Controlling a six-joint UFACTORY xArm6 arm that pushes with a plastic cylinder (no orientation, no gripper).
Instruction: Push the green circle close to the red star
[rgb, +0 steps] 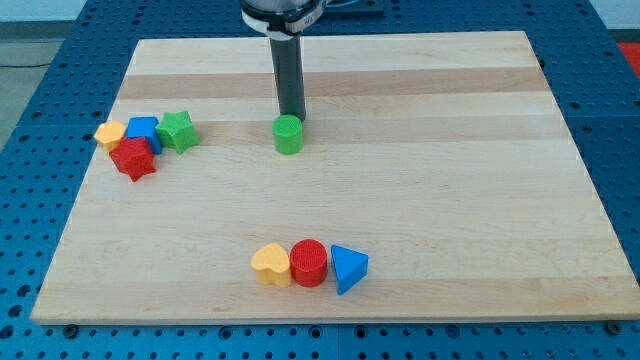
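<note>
The green circle (288, 134) is a small green cylinder standing a little left of the board's middle, in its upper half. The red star (133, 158) lies near the board's left edge, far to the view's left of the green circle and slightly lower. My tip (291, 116) is the lower end of the dark rod that comes down from the view's top. It sits right at the green circle's top edge, just behind it, touching or nearly touching.
Around the red star cluster a yellow hexagon (110, 134), a blue block (143, 131) and a green star (178, 131). Near the bottom middle lie a yellow heart (271, 265), a red cylinder (309, 263) and a blue triangle (348, 267). The wooden board (450, 200) rests on a blue perforated table.
</note>
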